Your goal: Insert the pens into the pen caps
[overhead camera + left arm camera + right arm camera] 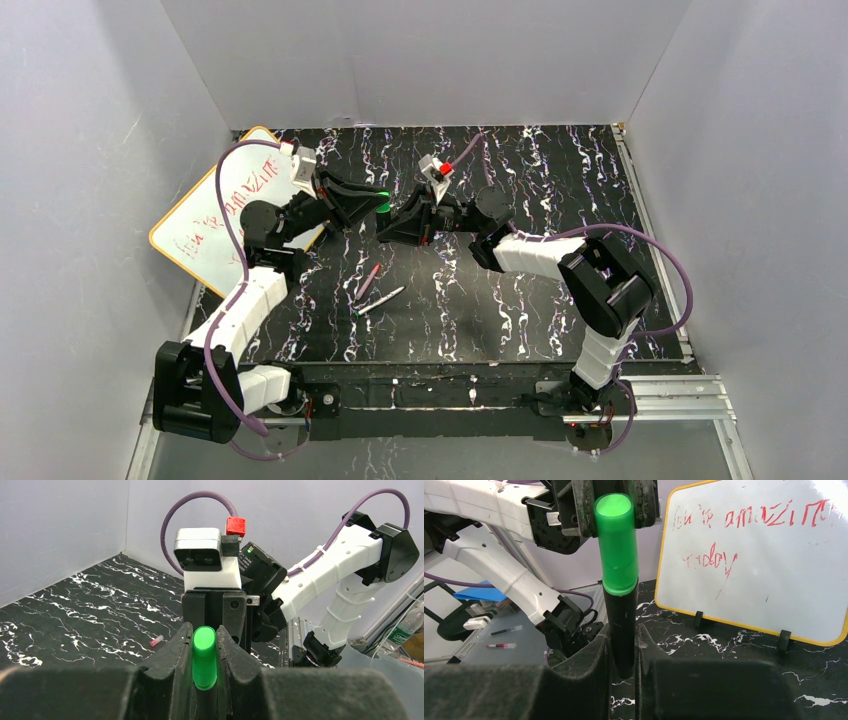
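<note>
Both arms reach inward, tips meeting above the rear middle of the table (560, 180). Left gripper (204, 656) clamps green cap (616, 545). Right gripper (623, 655) clamps black pen (622, 625), cap seated on it. Magenta pen (366, 281) and white-grey pen (382, 299) lie nearer the bases. Whiteboard (754, 555) stands at left.

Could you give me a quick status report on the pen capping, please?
Left gripper shut on green cap; right gripper shut on black pen. Cap over pen's end, held mid-air. Magenta pen, grey pen lying on table. Nothing in the way.
</note>
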Controlling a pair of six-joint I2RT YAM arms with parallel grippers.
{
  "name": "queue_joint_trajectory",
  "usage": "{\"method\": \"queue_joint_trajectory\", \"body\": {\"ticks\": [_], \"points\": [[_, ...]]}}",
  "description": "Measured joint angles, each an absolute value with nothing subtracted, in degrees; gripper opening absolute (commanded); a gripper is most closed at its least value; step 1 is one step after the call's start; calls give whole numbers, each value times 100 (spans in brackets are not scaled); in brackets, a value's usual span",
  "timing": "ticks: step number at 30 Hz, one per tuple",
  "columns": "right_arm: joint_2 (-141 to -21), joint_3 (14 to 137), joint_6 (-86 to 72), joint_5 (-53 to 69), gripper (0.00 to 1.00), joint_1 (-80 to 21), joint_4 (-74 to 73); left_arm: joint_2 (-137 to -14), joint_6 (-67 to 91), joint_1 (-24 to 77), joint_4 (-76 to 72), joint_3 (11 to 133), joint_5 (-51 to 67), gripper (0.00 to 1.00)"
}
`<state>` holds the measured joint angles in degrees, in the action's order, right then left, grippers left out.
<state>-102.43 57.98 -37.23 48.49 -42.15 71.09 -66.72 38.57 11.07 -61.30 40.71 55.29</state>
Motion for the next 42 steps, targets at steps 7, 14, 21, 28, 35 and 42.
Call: {"method": "queue_joint_trajectory", "body": {"ticks": [7,14,21,28,35,42], "points": [[-10243,5839,-3721,4862,1,-4217,7039,-6659,3854,1103,-6130,4060,5487,0],[-10248,5841,-3719,4862,1,-4217,7037,-6659,3852,1103,-6128,4056,5487,0],[-10287,5951,-3686,4923,1,-4215,6945,-6659,3835,1096,-6130,4056,5461,0],[-10453,6114,-3684,5004,1,-4213,6952,-6659,3715,1061,-6042,4053,5433,0],[-10501,6193,-3660,5054,1,-4209,6912,-6571,3533,1059,-5813,4053,5371,0],[-10501,6289,-3518,5109,1,-4204,6751,-6442,3299,1061,-5559,4053,5293,0]]}}
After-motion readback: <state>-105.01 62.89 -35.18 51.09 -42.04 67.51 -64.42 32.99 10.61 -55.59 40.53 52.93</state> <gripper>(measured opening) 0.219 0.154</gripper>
